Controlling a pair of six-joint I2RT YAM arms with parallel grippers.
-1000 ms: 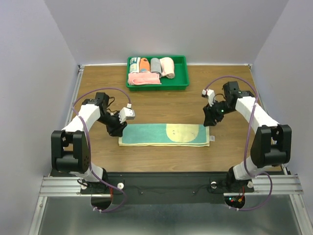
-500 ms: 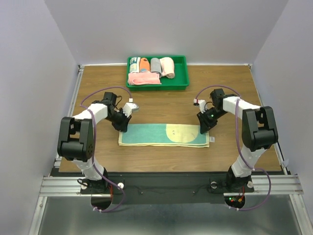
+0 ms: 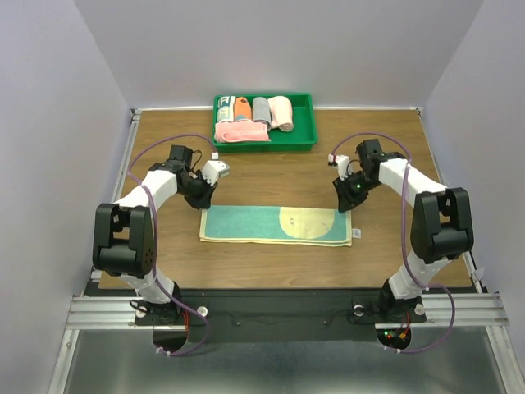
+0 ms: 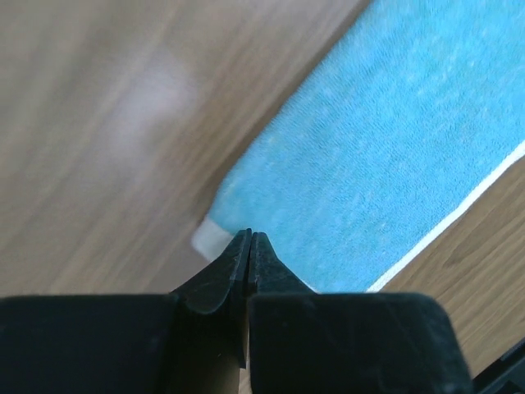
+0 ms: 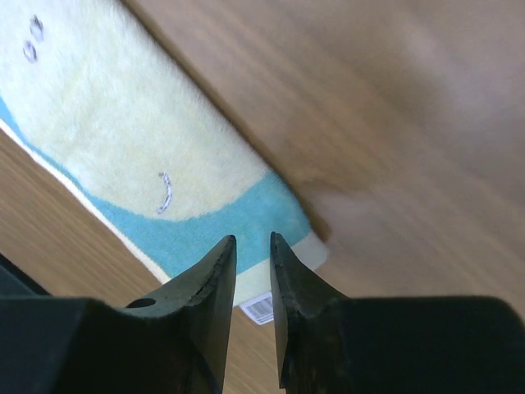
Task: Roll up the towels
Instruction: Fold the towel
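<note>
At the towel's (image 3: 246, 223) corners, left claw (image 4: 248, 236) sits closed, right claw (image 5: 253, 240) ajar.

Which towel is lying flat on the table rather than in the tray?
The teal towel with the pale yellow circle, spread flat on the table. The rolled towels sit in the green tray at the back.

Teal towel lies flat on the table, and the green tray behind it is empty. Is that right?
No, the tray is not empty. The top view shows it holding rolled towels and other items. The teal towel does lie flat on the table.
</note>
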